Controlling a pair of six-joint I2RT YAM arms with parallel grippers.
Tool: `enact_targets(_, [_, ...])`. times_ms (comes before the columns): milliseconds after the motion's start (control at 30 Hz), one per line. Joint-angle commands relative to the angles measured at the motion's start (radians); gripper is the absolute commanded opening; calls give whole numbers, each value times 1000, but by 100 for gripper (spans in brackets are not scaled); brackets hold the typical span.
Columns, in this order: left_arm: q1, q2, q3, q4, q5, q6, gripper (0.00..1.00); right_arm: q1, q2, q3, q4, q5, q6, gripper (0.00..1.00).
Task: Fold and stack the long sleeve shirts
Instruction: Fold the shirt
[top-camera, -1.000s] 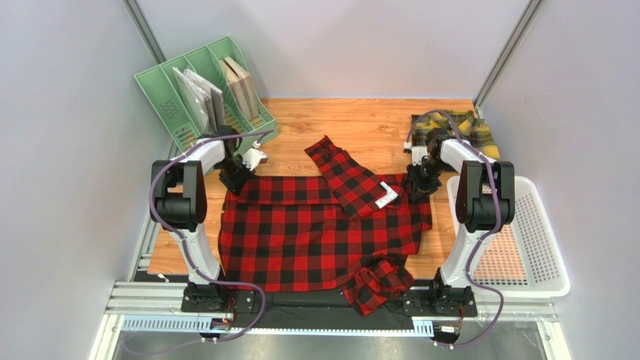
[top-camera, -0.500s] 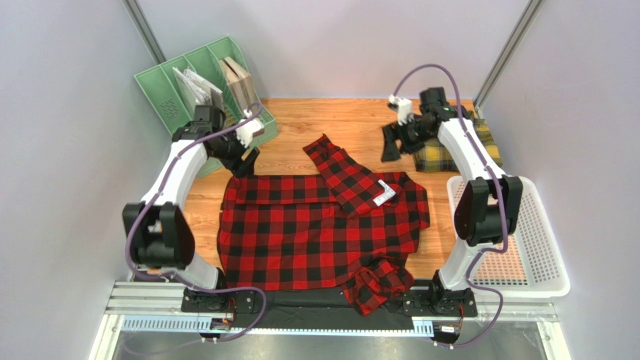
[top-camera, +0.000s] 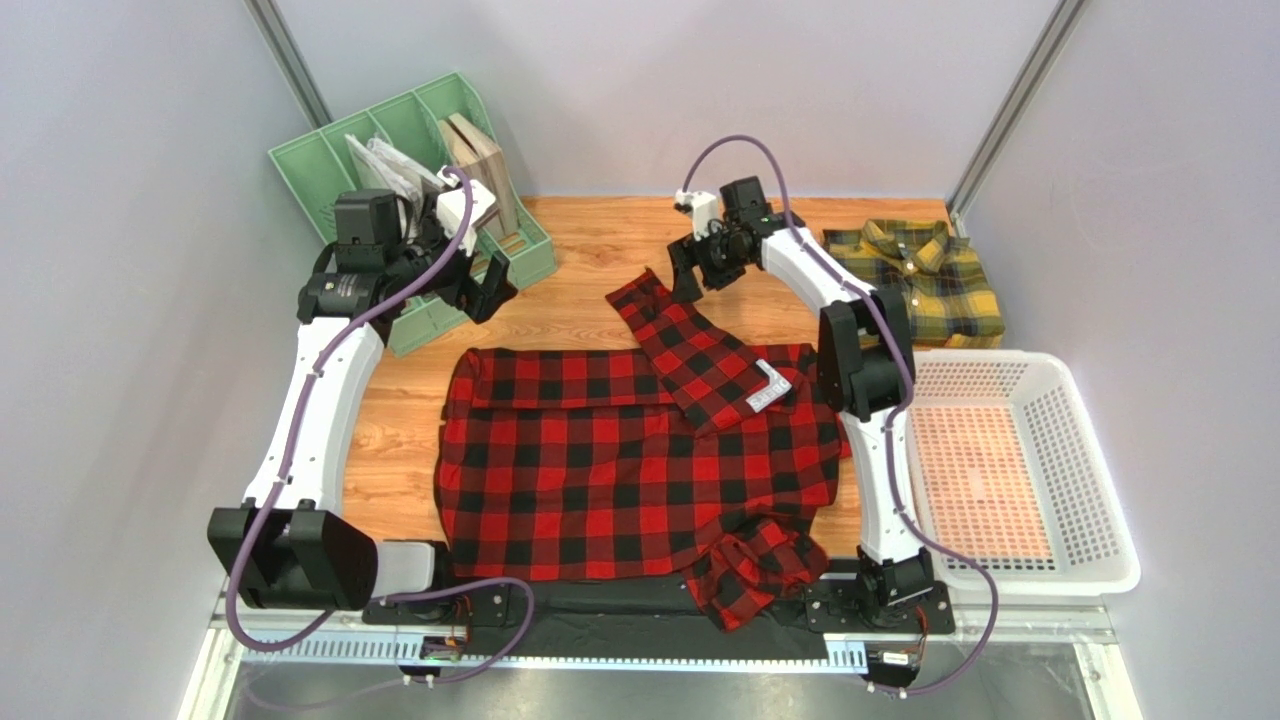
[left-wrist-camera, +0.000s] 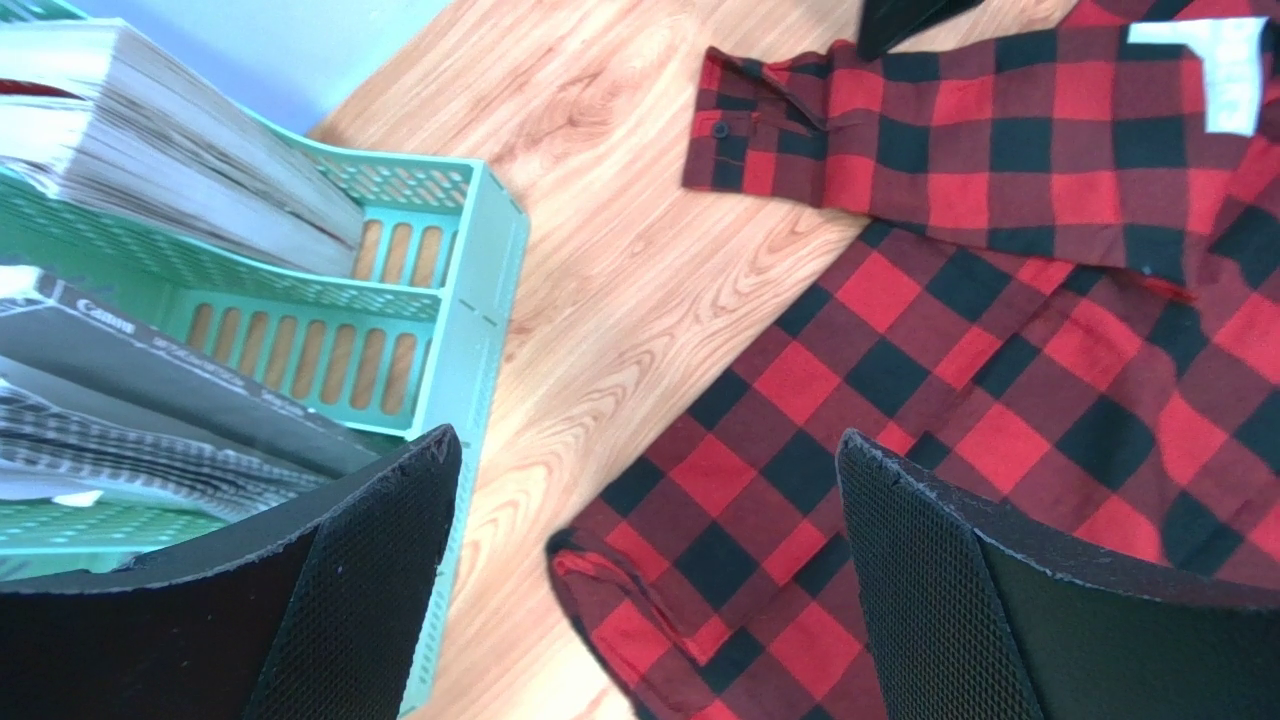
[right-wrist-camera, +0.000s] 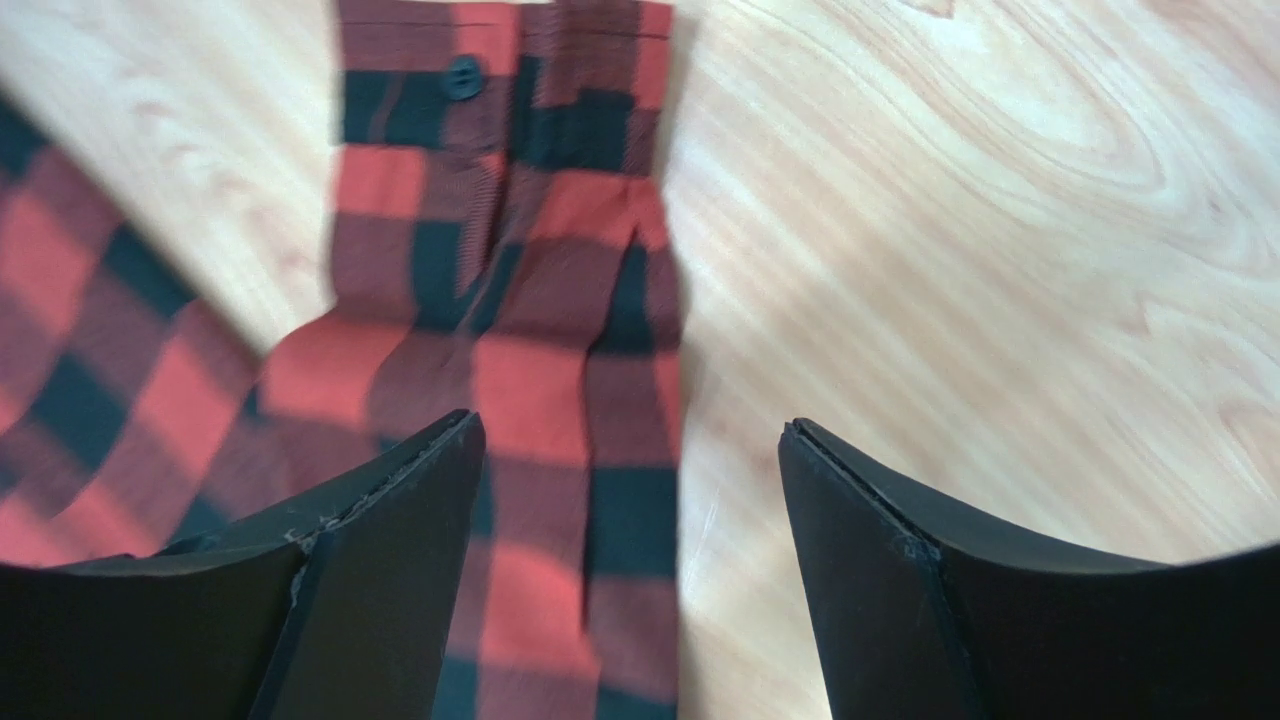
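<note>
Left fingers (left-wrist-camera: 346, 600) are seen spread wide above the bench (top-camera: 601, 240). They are poised over bare wood between the green file rack (left-wrist-camera: 473, 285) and the far left corner of the red-and-black shirt (top-camera: 631, 465). Right fingers (right-wrist-camera: 376, 570) are likewise spread, and are poised just above the buttoned cuff (right-wrist-camera: 571, 90) of one sleeve.

Nearest the arm bases, one sleeve (top-camera: 751, 570) of the red-and-black shirt is bunched up at the near edge of the bench. Behind it, the body of the shirt is laid flat across the middle of the bench. The other sleeve (top-camera: 699, 353) is folded diagonally over the far right part of the body. A white patch (top-camera: 769, 387) is shown at its near end, and its cuff is laid out on the wood beyond the body.

To the right, a white basket (top-camera: 977, 363) is set just beside the shirt. Farther back, in the far right corner, the yellow-and-green shirt (top-camera: 920, 278) is laid in a compact shape with its collar visible, apart from the red one. In the far left corner, books and papers (top-camera: 481, 165) are stood upright in the green file rack.
</note>
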Motion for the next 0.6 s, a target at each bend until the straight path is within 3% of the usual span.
enact_targets(0, [0,-1,4,26,34,-48,99,36,48,64,126,68,11,77])
enact_targets(300, [14,-30,-2,-18,51,16,99,93,146,119,115,173,11,73])
enact_targets(567, [14,-19,11,15,-24,18,98,137,252,266,-103,208,-38,40])
